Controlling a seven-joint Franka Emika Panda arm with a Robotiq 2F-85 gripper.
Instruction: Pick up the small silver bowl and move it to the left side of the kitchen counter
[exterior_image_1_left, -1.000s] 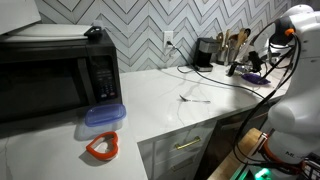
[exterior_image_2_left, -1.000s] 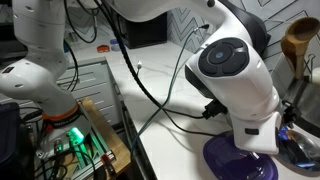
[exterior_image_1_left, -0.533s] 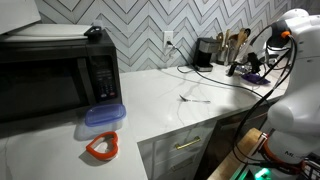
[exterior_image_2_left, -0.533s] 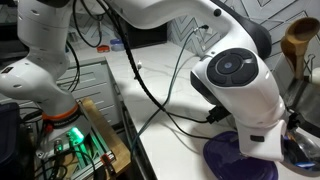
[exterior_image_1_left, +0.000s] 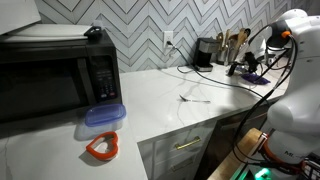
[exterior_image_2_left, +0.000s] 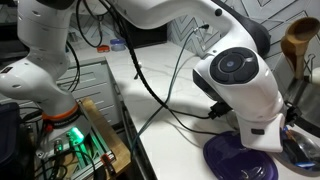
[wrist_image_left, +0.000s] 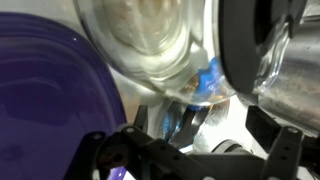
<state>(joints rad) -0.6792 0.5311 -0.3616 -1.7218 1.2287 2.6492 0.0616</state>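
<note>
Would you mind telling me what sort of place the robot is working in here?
Most likely a home kitchen: a black microwave sits on the white kitchen counter, chevron tile lines the wall behind, and wooden utensils stand near the far end.

On the kitchen counter (exterior_image_1_left: 165, 115), a lidded container (exterior_image_1_left: 103, 117) lies before the microwave (exterior_image_1_left: 55, 80), a utensil (exterior_image_1_left: 193, 99) well to its right.

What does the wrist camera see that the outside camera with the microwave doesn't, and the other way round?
Only the wrist view: shiny metal right up close, too blurry to name. Only the exterior view: the black microwave, the blue-lidded container, an orange ring and the white counter. Both: the purple dish, tiny and far off in the exterior view.
</note>
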